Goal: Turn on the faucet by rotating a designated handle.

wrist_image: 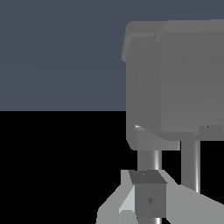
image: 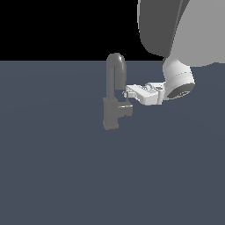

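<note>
One faucet (image: 114, 94) with one handle (image: 127, 105), one arm bearing one claw (image: 125, 94), on one floor (image: 66, 167)

text: none legible | labels/brands/numbers: none seen | note: renders coarse, fine marks possibly lost

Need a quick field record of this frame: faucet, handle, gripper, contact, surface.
faucet: small dull grey metal faucet, upright, arched gooseneck spout over blocky base
handle: short grey handle stub with thin upright lever rod, on the base's side toward the exterior view's right
gripper: white gripper, reaching in horizontally from the exterior view's right, fingertips at the lever rod
contact: appears at the lever; grasp cannot be confirmed
surface: flat slate-blue floor
</note>
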Robot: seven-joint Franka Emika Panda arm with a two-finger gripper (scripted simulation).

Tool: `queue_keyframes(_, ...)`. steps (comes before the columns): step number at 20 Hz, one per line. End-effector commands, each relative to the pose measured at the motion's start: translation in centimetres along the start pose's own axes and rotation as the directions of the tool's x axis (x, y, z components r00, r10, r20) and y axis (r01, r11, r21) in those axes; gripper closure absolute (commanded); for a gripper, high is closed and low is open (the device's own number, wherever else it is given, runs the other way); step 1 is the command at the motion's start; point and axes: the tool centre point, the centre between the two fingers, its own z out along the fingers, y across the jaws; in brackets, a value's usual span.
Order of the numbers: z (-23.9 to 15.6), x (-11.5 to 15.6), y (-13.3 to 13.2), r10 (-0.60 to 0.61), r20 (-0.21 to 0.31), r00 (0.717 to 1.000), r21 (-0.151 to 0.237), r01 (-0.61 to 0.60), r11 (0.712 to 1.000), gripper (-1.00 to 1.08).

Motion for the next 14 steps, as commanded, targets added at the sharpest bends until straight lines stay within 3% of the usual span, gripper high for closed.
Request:
queue_keyframes(1, 0.0, -0.1, 0.3, 0.0, 0.0, 1.0, 0.0, 0.0, 1.0, 1.08)
queue_keyframes(14, 0.0, -0.5, 2.4, 0.0, 0.0, 1.0, 0.0, 0.0, 1.0, 1.08)
